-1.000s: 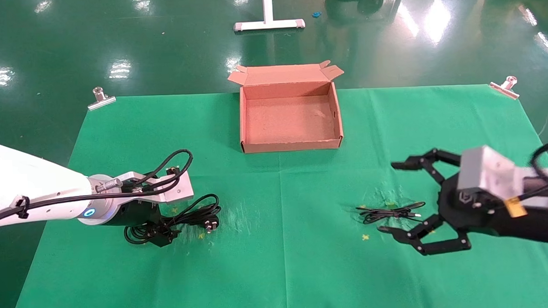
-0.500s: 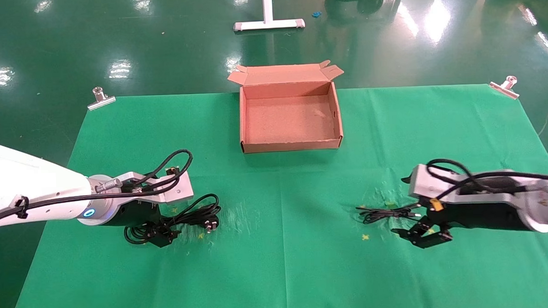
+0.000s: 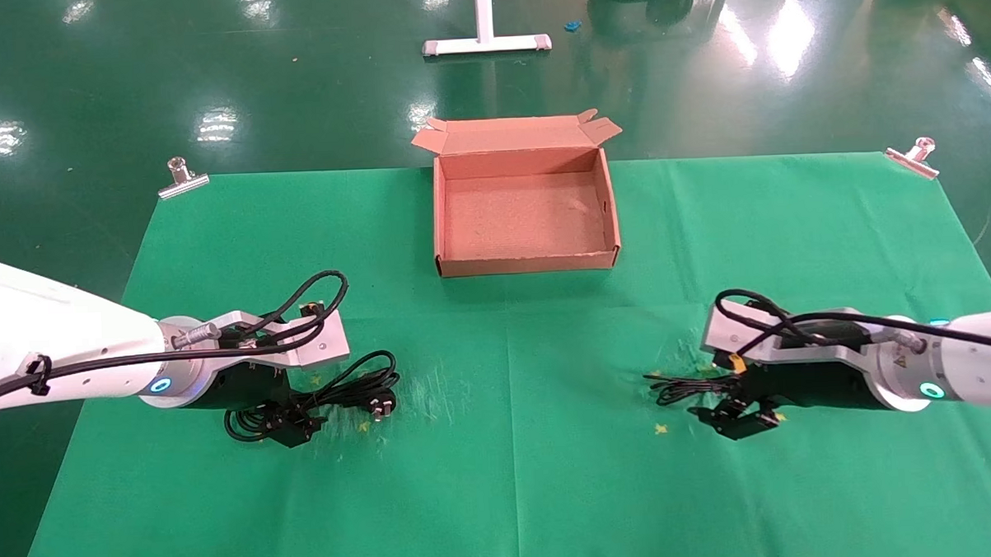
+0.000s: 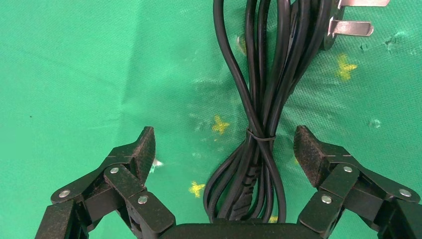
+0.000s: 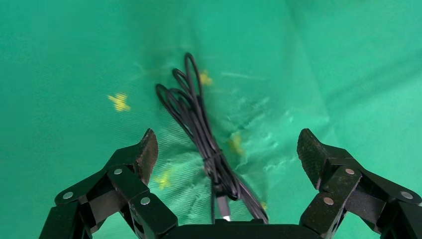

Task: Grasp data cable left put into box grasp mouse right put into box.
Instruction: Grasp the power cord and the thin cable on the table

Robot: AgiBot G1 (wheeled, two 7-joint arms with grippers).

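Note:
The power cable (image 3: 347,389), a thick black tied coil with a pronged plug (image 3: 382,407), lies on the left of the green cloth. My left gripper (image 3: 284,416) is down over it, open. In the left wrist view the coil (image 4: 261,99) runs between the spread fingertips of the left gripper (image 4: 225,147). On the right, a thin black bundled wire (image 3: 687,385) lies under my open right gripper (image 3: 732,398). The wire (image 5: 194,114) passes between the fingers of the right gripper (image 5: 227,144) without touching either. No mouse body shows. The brown box (image 3: 528,265) stands open and empty at the back centre.
Metal clips (image 3: 183,178) (image 3: 913,158) pin the cloth's far corners. A white stand foot (image 3: 486,45) is on the floor behind the table. Yellow cross marks (image 4: 220,124) dot the cloth near both cables.
My right arm has swung left and down, its wrist turning over, so the open gripper now straddles the thin wire. The left arm and thick cable have not moved.

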